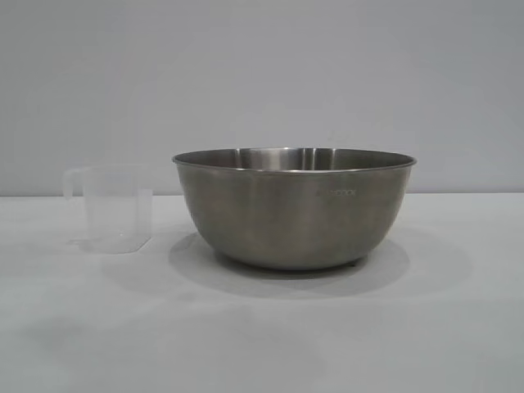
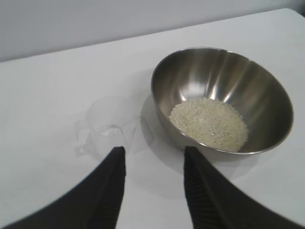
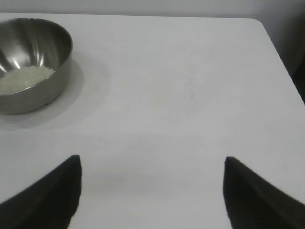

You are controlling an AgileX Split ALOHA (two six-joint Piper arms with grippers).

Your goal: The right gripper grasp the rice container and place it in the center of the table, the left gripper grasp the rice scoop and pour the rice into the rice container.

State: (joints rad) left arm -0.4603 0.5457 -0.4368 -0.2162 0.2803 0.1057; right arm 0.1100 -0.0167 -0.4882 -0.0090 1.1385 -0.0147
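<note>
The rice container [image 1: 293, 209], a wide steel bowl, stands in the middle of the white table [image 1: 262, 327]. A pale layer of rice [image 2: 208, 123] lies in its bottom. The rice scoop [image 1: 110, 209], a clear plastic cup with a loop handle, stands upright on the table to the bowl's left and looks empty. In the left wrist view my left gripper [image 2: 153, 153] hangs open just short of the scoop [image 2: 110, 128], with nothing between its fingers. My right gripper [image 3: 152, 161] is wide open over bare table, well away from the bowl [image 3: 29, 64]. Neither arm shows in the exterior view.
The table's far edge and rounded corner [image 3: 259, 24] show in the right wrist view. A plain grey wall [image 1: 262, 74] rises behind the table.
</note>
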